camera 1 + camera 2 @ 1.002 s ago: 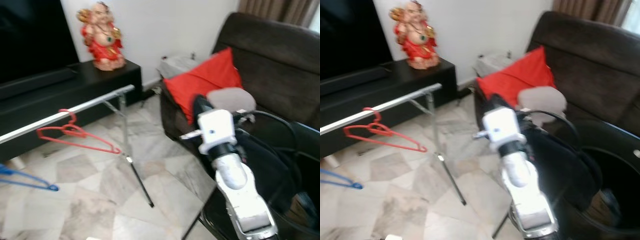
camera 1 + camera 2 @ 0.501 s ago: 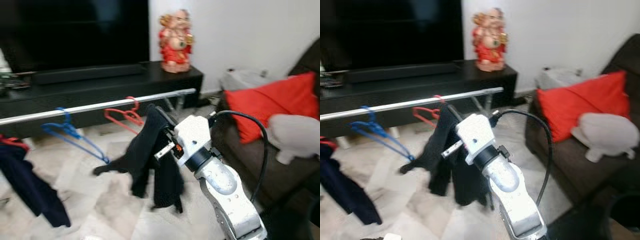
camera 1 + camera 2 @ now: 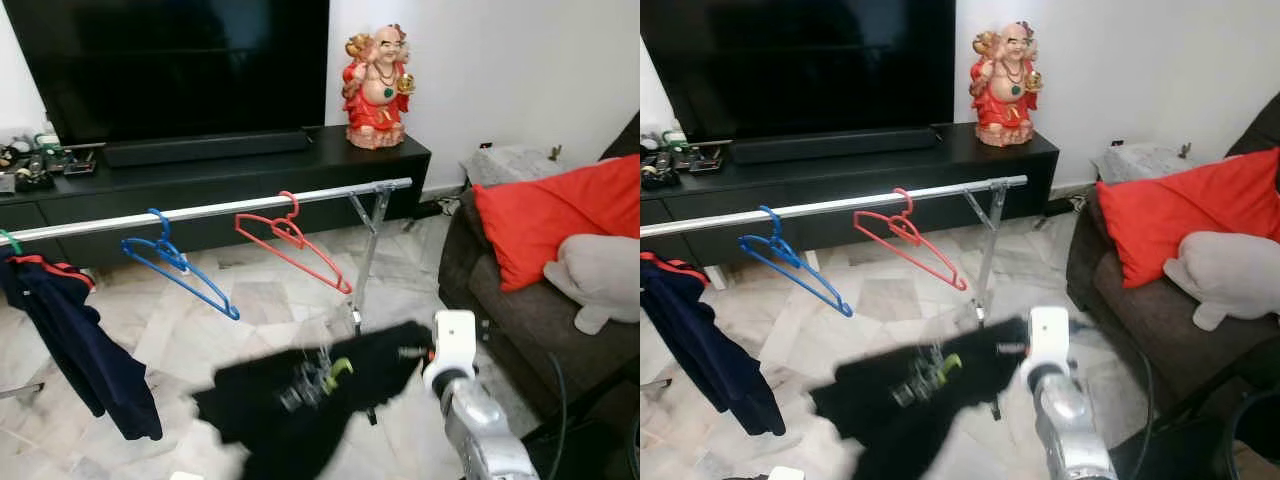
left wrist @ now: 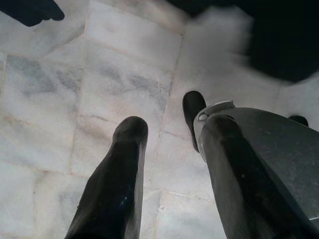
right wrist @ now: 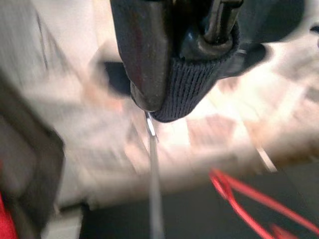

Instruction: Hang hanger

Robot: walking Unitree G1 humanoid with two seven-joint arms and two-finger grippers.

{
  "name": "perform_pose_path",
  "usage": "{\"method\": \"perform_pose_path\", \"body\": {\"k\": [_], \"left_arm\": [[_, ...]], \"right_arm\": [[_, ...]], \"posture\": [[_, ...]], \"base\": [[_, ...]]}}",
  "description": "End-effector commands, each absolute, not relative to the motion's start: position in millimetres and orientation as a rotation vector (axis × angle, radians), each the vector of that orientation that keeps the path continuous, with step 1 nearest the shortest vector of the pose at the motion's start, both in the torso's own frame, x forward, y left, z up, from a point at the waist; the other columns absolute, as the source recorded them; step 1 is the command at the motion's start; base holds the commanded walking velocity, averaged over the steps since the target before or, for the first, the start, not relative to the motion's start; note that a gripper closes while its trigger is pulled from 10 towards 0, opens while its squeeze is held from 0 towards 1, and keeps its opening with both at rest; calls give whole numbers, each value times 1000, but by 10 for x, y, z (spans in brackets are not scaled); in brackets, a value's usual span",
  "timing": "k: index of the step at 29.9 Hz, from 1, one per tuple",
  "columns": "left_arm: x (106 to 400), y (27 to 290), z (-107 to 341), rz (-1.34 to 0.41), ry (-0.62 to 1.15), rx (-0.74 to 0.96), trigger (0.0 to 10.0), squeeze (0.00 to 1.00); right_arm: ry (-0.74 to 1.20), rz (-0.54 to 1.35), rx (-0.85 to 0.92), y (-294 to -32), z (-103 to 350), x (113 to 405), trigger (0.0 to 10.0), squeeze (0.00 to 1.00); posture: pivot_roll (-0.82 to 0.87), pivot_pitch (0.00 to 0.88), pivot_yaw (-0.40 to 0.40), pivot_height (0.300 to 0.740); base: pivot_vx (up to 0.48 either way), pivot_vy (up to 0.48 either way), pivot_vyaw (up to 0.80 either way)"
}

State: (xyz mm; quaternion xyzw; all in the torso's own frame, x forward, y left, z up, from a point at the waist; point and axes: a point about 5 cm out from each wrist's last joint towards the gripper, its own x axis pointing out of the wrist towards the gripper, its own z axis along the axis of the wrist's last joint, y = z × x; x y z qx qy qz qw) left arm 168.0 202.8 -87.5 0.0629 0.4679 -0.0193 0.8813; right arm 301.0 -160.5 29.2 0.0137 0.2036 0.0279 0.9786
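A red figurine (image 3: pixel 376 90) stands at 12 o'clock on a black TV cabinet (image 3: pixel 230 170). At 3 o'clock, a red cushion (image 3: pixel 555 225) leans on a brown sofa (image 3: pixel 500 310), touching 1 grey plush (image 3: pixel 600 275).

1. Even, soft light is filling the room; the white wall (image 3: pixel 520 70) is looking bright.
2. The black garment (image 3: pixel 300 400) is smearing with motion blur.
3. The right wrist view is blurring heavily behind its sharp black fingers (image 5: pixel 144 55).
4. The pale marble floor (image 4: pixel 75 89) is showing crisply.
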Motion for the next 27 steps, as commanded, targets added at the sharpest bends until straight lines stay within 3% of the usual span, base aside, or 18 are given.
{"method": "perform_pose_path", "body": {"k": [1,15,27], "left_arm": [[1688,2041,-873,-23,979,125,10000,0],[1701,2068,-864,19,976,89,10000,0],[1700,2063,-863,32,966,61,10000,0]], "right_arm": [[333,56,36,-1577,430,3116,10000,0],[245,81,24,-1521,464,3181,10000,0],[203,88,-4,-1542,489,3200,10000,0]], "posture": [[49,19,15,740],[43,47,27,740],[44,48,26,740]], "base": [[0,0,0],[0,0,0],[0,0,800]]}}
